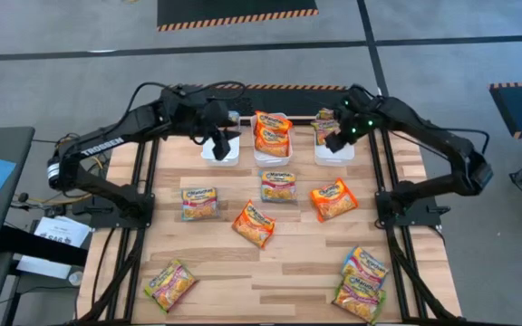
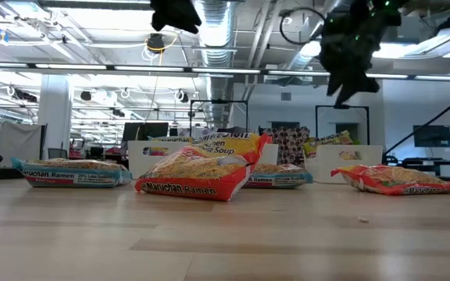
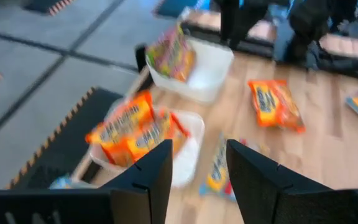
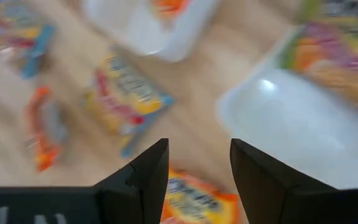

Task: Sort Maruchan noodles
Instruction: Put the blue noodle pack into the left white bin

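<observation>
Maruchan noodle packets lie flat and scattered on the wooden table: two blue (image 1: pixel 199 203) (image 1: pixel 278 186), two orange (image 1: pixel 333 199) (image 1: pixel 254 224), and three green-pink (image 1: pixel 170 284) (image 1: pixel 363 265) (image 1: pixel 359 299). Three white bins stand at the far edge. The middle bin (image 1: pixel 272 156) holds orange packets (image 1: pixel 273 134). The right bin (image 1: pixel 333 154) holds a green-pink packet (image 1: pixel 323 122). My left gripper (image 3: pixel 197 180) hangs open and empty above the left bin (image 1: pixel 220 154). My right gripper (image 4: pixel 199 174) hangs open and empty above the right bin's near side.
Black frame rails run along the table's left and right sides (image 1: pixel 148 181) (image 1: pixel 390 208). Bare wood shows in the middle near part of the table (image 1: pixel 261 272). Both arms reach in from the left and right sides.
</observation>
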Robot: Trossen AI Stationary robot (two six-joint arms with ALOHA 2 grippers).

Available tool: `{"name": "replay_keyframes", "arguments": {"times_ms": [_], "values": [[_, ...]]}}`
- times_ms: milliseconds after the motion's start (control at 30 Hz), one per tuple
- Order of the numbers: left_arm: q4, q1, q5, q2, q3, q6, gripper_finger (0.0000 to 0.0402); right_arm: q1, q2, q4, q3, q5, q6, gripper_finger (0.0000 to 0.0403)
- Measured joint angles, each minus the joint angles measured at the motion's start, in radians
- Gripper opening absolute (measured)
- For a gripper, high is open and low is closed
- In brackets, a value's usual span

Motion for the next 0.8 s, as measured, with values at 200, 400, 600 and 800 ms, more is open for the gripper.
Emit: {"name": "replay_keyframes", "arguments": {"times_ms": [200, 400, 600, 800], "values": [[-0.124, 0.000, 0.098, -0.037, 0.000, -0.055, 0.0137, 0.133, -0.026, -0.003, 0.000, -0.053, 0.099, 0.0202], [-0.256, -0.010, 0.246, -0.043, 0.000, -0.068, 0.0137, 0.295, -0.027, -0.120, 0.000, -0.057, 0.203, 0.0221], [-0.281, -0.051, 0.255, -0.037, -0.011, -0.059, 0.0137, 0.475, -0.027, -0.242, 0.000, -0.072, 0.354, 0.0226], [-0.286, -0.085, 0.257, -0.038, -0.011, -0.038, 0.0137, 0.691, -0.027, -0.298, 0.000, -0.103, 0.510, 0.0226]]}}
